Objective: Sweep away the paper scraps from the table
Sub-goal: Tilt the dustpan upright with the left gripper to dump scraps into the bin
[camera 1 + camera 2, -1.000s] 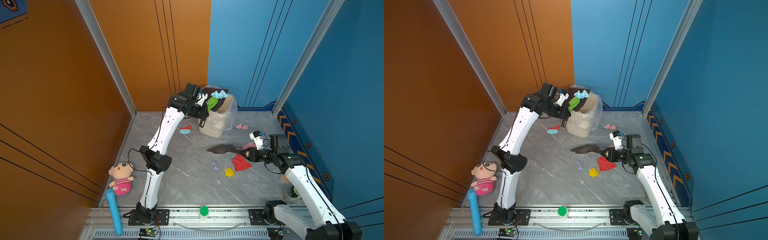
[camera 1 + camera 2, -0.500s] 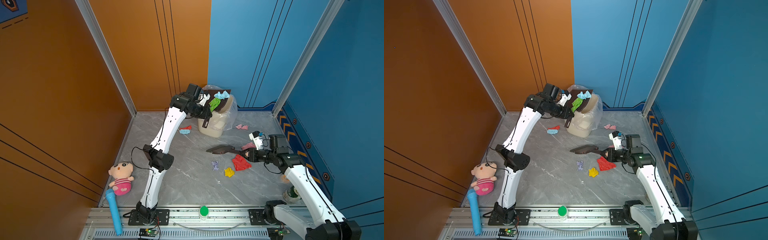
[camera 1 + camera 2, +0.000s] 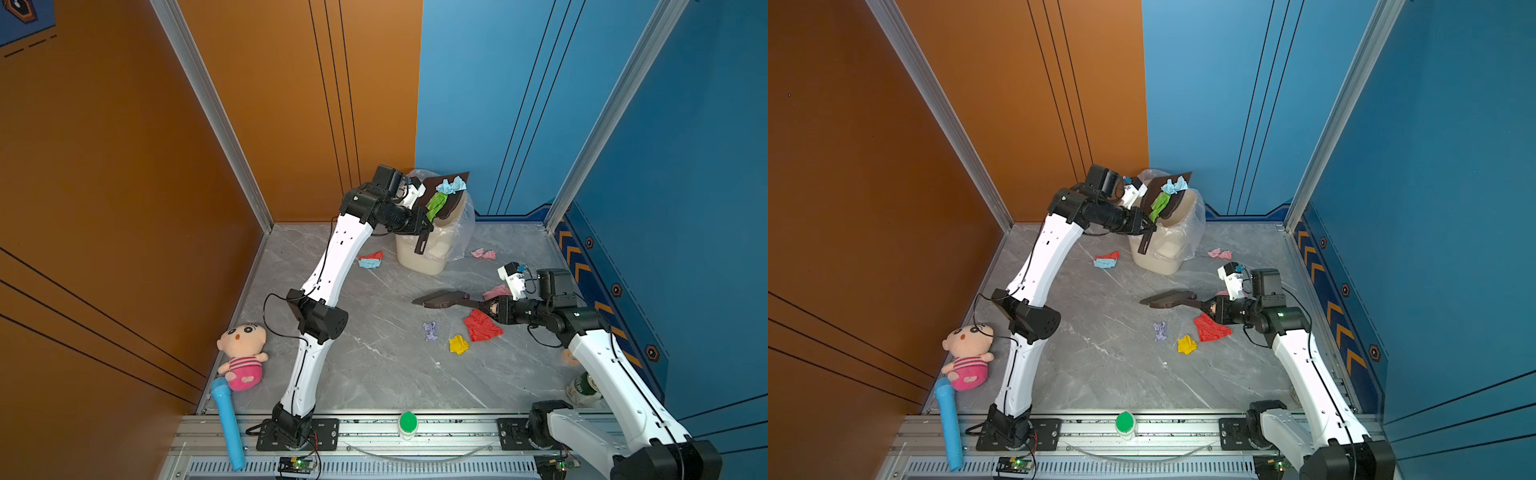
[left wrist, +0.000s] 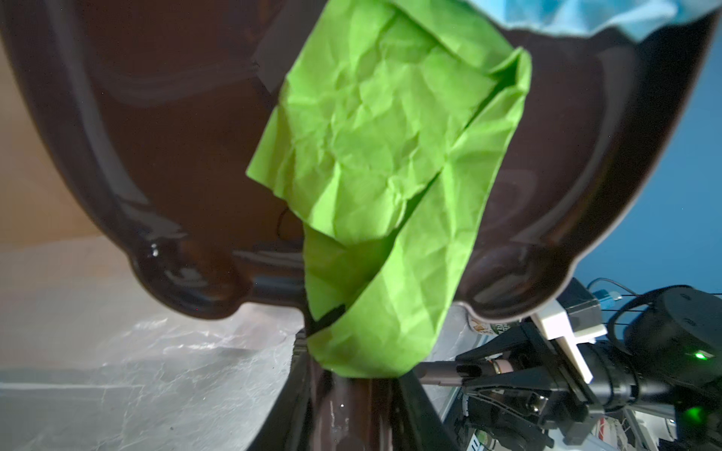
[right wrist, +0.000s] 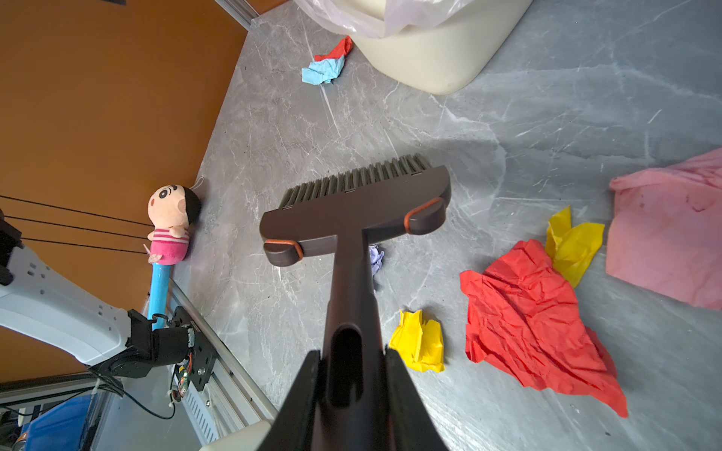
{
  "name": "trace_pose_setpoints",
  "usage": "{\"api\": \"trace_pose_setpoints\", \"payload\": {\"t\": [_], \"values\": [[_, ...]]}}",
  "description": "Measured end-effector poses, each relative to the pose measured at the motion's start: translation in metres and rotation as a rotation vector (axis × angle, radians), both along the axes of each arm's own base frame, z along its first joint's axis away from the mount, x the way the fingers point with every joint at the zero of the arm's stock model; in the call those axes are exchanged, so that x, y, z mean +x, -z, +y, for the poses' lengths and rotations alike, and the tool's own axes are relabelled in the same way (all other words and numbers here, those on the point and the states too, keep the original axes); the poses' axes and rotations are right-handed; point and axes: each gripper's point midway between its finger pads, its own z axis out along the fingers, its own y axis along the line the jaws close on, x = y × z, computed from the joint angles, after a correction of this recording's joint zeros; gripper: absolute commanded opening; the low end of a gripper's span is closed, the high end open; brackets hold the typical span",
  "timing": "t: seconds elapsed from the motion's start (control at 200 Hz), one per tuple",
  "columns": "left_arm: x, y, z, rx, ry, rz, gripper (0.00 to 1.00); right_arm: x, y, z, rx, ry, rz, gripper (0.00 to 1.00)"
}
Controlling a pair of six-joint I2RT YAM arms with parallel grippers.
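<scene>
Left tool point(image 3: 424, 232) is clamped on the dustpan point(image 3: 446, 197), tipped over the bin point(image 3: 428, 257) with green and blue paper scraps point(image 3: 436, 203) inside. Right tool point(image 3: 484, 307) grips the brush point(image 3: 440, 299); other scraps lie on the tabletop point(image 3: 374, 374).

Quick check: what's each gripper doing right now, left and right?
Left gripper: shut on the dustpan handle, pan tilted over the bin.
Right gripper: shut on the brush handle.
</scene>
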Motion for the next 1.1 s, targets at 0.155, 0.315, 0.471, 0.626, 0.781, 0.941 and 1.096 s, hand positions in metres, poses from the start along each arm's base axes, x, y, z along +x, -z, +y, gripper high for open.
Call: {"api": "trace_pose_setpoints", "payload": {"t": [0.155, 0.315, 0.471, 0.626, 0.781, 0.941, 1.096], "values": [[0.002, -0.006, -0.014, -0.086, 0.034, 0.023, 0.0, 0.0, 0.0, 0.0, 0.002, -0.001, 0.0, 0.0], [0.009, -0.009, -0.026, -0.176, 0.055, 0.055, 0.0, 0.0, 0.0, 0.0, 0.002, 0.0, 0.001, 0.0], [0.017, -0.015, -0.037, -0.274, 0.069, 0.096, 0.0, 0.001, 0.002, 0.0, 0.002, -0.001, 0.006, 0.0], [0.026, -0.027, -0.046, -0.386, 0.084, 0.129, 0.0, 0.001, 0.002, 0.0, 0.004, 0.0, 0.006, 0.0], [0.03, -0.038, -0.051, -0.454, 0.092, 0.15, 0.0, 0.002, 0.003, 0.0, 0.004, 0.001, 0.007, 0.0], [0.03, -0.044, -0.053, -0.484, 0.099, 0.159, 0.0, 0.001, 0.003, 0.0, 0.004, 0.001, 0.007, 0.0], [0.031, -0.038, -0.055, -0.492, 0.098, 0.193, 0.0, 0.001, 0.002, 0.0, 0.005, 0.0, 0.007, 0.0]]}}
